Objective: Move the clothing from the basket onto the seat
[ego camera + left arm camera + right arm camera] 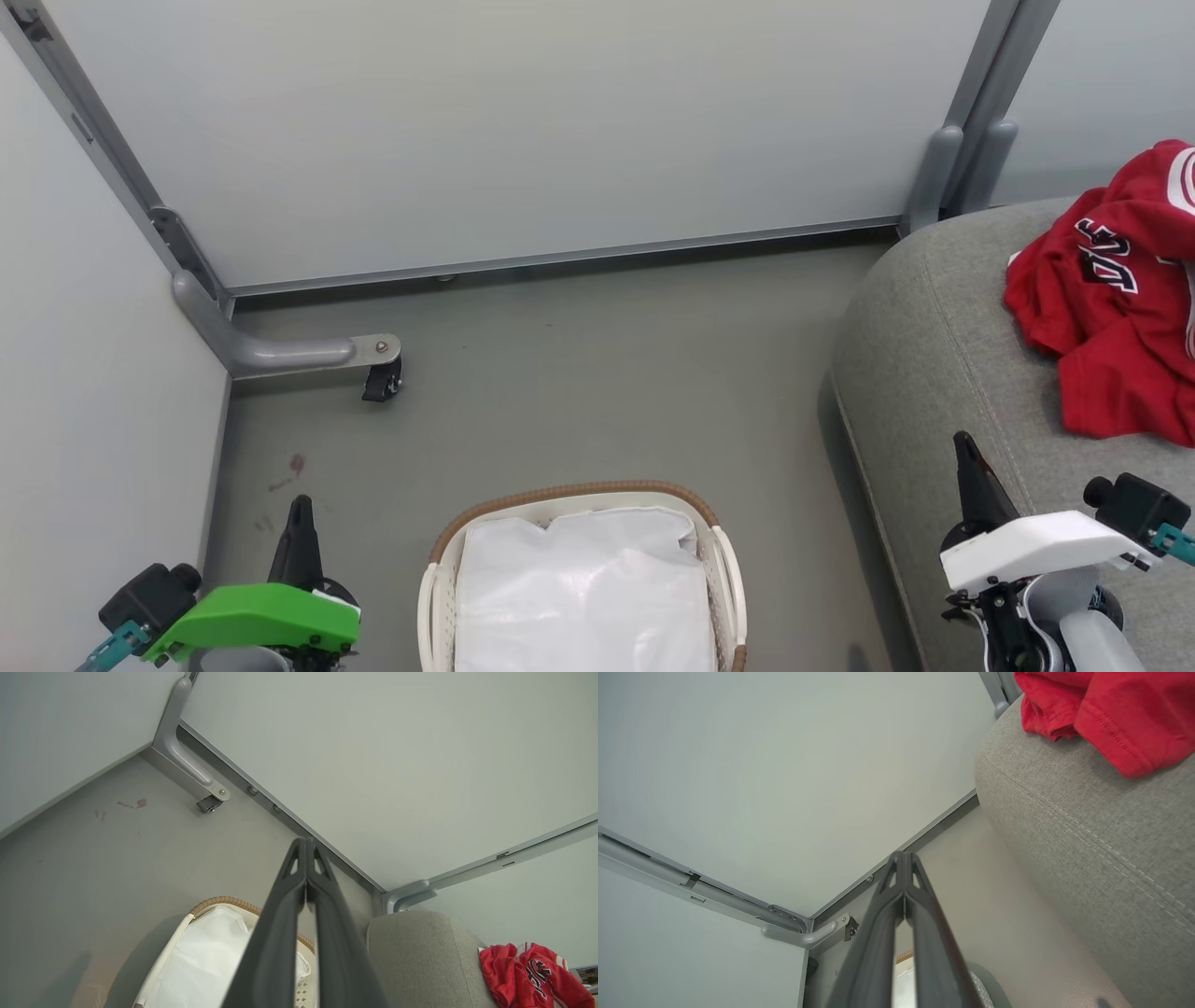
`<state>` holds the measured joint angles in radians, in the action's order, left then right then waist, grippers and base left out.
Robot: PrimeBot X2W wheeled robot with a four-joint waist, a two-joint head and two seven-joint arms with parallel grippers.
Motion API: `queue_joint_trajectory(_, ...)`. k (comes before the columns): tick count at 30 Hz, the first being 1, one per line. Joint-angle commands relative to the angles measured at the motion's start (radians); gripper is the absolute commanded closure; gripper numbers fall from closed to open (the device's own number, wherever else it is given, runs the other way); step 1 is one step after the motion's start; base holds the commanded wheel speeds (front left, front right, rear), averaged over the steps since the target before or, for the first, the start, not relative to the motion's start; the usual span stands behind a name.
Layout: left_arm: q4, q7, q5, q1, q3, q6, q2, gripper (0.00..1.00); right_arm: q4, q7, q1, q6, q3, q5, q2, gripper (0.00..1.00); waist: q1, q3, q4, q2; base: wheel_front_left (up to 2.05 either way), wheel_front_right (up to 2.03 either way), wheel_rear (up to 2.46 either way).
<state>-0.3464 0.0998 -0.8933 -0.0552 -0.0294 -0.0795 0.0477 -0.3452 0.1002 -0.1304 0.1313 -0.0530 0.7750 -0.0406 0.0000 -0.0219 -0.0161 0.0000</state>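
At the lower left of the head view, the left gripper [300, 523] is held above the floor, beside the basket. In its own wrist view its two dark fingers [280, 914] are seen pressed together at the tips, with nothing between them. At the lower right, the right gripper [966, 467] is held over the front edge of the seat. Its fingers [878, 924] are likewise seen closed tip to tip on nothing.

Between the two grippers, the basket [579, 490] is set on the floor [579, 373], cut off by the bottom edge of the head view. A crumpled white liner [583, 597] is seen lying inside it, under the brown woven rim.

Just to the right of the basket, but not touching it, the grey seat [934, 355] is found, with a stitched seam along its rounded edge. The clothing [1111, 299] is heaped on top of the seat, towards its far right, and is cut off by the right edge of the head view. Black-and-white lettering and white trim can be made out on the red fabric.

Farther out on the floor, a small reddish stain [297, 462] is seen at the left. Beyond it a black wheel [383, 381] is fixed under a grey metal foot. The space is closed off at the back and left by pale wall panels [513, 131] in grey frames.
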Motion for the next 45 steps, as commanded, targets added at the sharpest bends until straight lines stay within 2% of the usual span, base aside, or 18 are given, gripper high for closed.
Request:
queue_joint_trajectory(1,0.019,-0.008,-0.035,-0.029,0.011,-0.007,0.002,1.0,0.019,-0.009,-0.001,0.0,-0.005,0.038,-0.007,1.0,0.0,0.0,0.0,0.0,0.0,0.0,0.0)
queue_joint_trajectory(22,0.046,-0.074,-0.252,-0.04,0.054,-0.021,0.003,1.0,0.046,-0.075,0.007,0.0,-0.024,0.291,-0.009,1.0,0.0,0.005,0.004,0.0,0.0,0.0,0.0)
queue_joint_trajectory(45,0.071,-0.133,-0.445,-0.049,0.091,-0.036,0.004,1.0,0.07,-0.134,0.015,-0.001,-0.04,0.517,-0.01,1.0,0.0,0.01,0.008,0.0,0.0,0.0,0.0)
